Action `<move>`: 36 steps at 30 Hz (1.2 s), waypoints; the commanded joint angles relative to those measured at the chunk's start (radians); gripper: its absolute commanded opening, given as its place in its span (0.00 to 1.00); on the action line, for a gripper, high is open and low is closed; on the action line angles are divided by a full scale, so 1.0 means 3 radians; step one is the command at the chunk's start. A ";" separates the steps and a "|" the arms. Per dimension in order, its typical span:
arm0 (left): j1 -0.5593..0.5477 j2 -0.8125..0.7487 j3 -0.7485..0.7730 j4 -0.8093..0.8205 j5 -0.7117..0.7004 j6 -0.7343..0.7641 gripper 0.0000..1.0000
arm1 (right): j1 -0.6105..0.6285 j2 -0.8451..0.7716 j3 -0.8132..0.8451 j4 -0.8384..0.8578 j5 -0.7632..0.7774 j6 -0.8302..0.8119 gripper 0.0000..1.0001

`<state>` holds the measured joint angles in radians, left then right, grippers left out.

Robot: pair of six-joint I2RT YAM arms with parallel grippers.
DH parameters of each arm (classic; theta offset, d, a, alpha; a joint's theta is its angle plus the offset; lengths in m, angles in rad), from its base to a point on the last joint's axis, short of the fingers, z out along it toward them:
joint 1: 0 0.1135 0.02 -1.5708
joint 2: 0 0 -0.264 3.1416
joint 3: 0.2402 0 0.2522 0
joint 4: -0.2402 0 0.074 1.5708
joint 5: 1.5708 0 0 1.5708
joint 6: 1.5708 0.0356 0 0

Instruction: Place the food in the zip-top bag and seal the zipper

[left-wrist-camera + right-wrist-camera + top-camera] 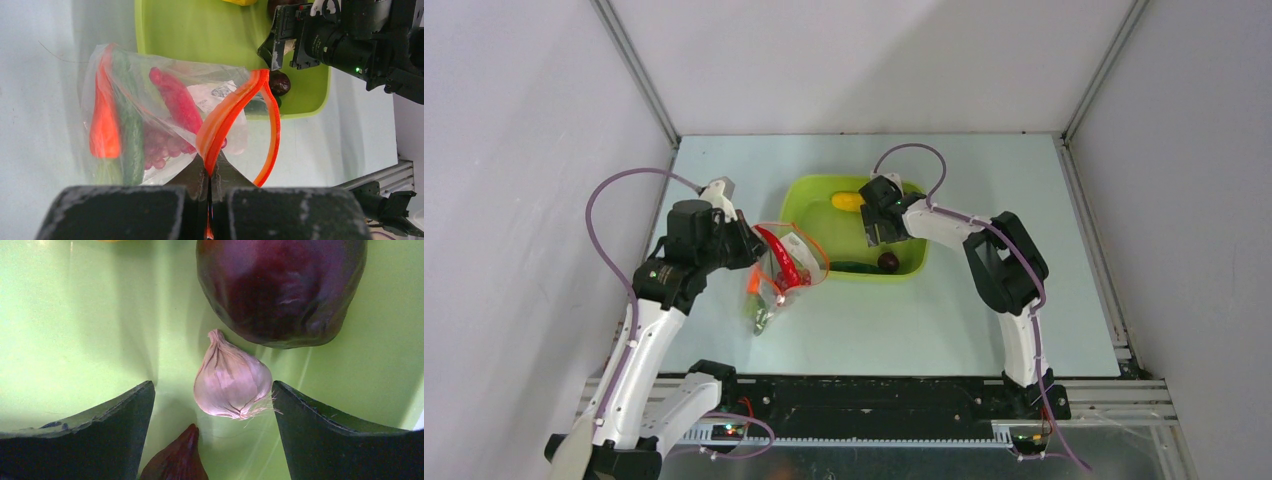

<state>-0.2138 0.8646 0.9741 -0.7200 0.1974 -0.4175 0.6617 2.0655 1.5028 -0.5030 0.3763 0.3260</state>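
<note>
On the green tray (75,315), your right gripper (212,390) hung wide open astride the garlic (232,385), stem pointing ahead, your left gripper (209,172) clamping the zipper (225,120).

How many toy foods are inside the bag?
4: orange carrot at the left, green cucumber beside it, red chili in the middle, purple grapes below. More may hide behind them.

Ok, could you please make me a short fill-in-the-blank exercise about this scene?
1. The left gripper is shut on the orange-red ____ strip.
2. The right gripper, jaws open, straddles the pale ____.
3. The yellow lemon lies in the lime-green ____.
4. The red chili is inside the clear ____.
Missing words: zipper; garlic; tray; bag.
</note>
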 commanded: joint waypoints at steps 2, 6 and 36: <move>-0.0004 -0.0063 -0.0004 0.0164 0.0102 0.0020 0.00 | 0.0012 0.0003 -0.0019 0.0122 0.0049 0.0081 0.89; -0.0006 -0.0047 -0.0005 0.0147 0.0107 0.0013 0.00 | 0.0010 0.0043 -0.0025 0.0145 0.0042 0.0076 0.84; -0.0004 -0.0044 -0.0026 0.0180 0.0104 0.0003 0.00 | 0.0052 -0.0692 -0.0357 0.0647 0.0148 -0.0152 0.34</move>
<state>-0.2138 0.8619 0.9741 -0.7189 0.2134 -0.4175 0.6510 2.0197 1.4147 -0.3824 0.3958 0.3355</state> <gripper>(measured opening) 0.005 0.546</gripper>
